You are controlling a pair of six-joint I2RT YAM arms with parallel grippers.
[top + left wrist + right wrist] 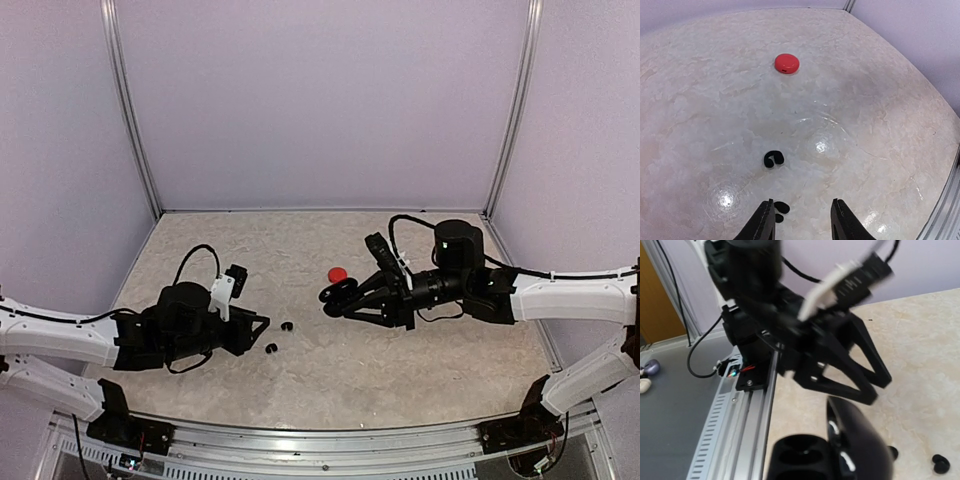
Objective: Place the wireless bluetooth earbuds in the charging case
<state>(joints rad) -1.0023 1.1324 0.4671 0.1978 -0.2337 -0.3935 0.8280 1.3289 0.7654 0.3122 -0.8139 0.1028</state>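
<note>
My right gripper (338, 297) is shut on an open black charging case (333, 294) and holds it above the table's middle. In the right wrist view the case (812, 455) fills the bottom, its lid (860, 440) up and its sockets empty. Two black earbuds (287, 326) (271, 348) lie on the table just right of my left gripper (260, 325). In the left wrist view that gripper (802, 206) is open; one bud (780, 207) lies beside its left finger, the other (774, 159) is farther ahead. Red earbuds are out of view.
A closed red pebble-like case (338, 273) lies on the table beyond the black case; it also shows in the left wrist view (787, 63). The left arm's gripper (840, 365) shows large in the right wrist view. An aluminium rail (330, 440) runs along the near edge.
</note>
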